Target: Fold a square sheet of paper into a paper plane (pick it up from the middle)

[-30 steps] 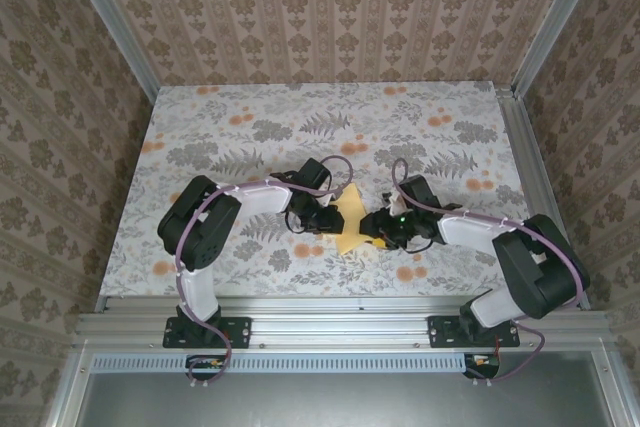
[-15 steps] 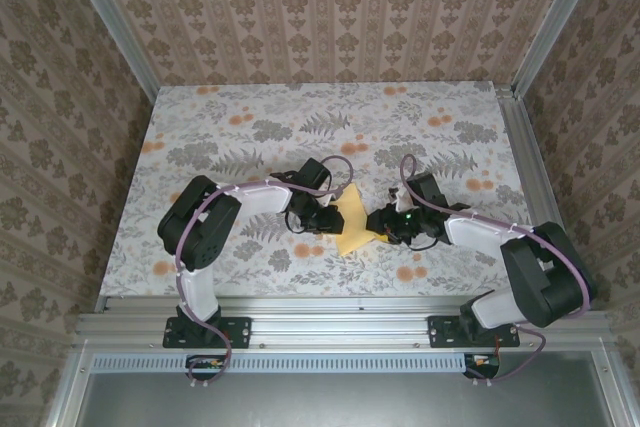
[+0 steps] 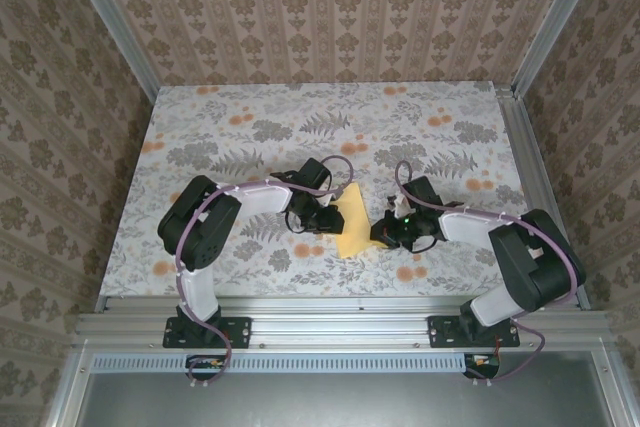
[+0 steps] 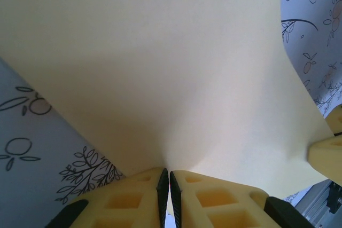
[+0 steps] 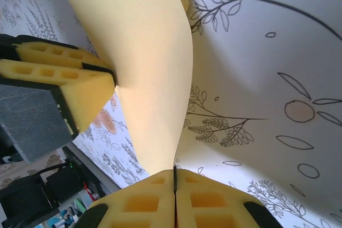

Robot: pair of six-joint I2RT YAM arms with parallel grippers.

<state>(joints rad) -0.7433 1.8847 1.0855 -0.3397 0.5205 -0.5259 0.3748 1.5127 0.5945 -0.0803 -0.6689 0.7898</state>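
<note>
Square sheet of paper [image 3: 351,225]: one, pale yellow, unmarked, lower centre of the overhead frame. It is strung between the two grippers and lifted off the cloth in a bowed curve, not flat.

Left gripper [image 3: 328,219]: at the sheet's left edge. In the left wrist view the yellow pads [image 4: 133,198] are pressed nearly together at the bottom centre, with the paper running into the slit between them. Pinched on the sheet.

Right gripper [image 3: 380,235]: at the sheet's right edge. In its own wrist view the jaws are fully closed at the bottom centre. The paper's edge meets the seam there and curves up and left to the other gripper's pads in the left of that frame. Clamped on the sheet.

Count: one sheet, two grippers, two arms, both gripping.

Floral tablecloth [image 3: 250,132]: grey leaves and orange blossoms, under everything.
</note>
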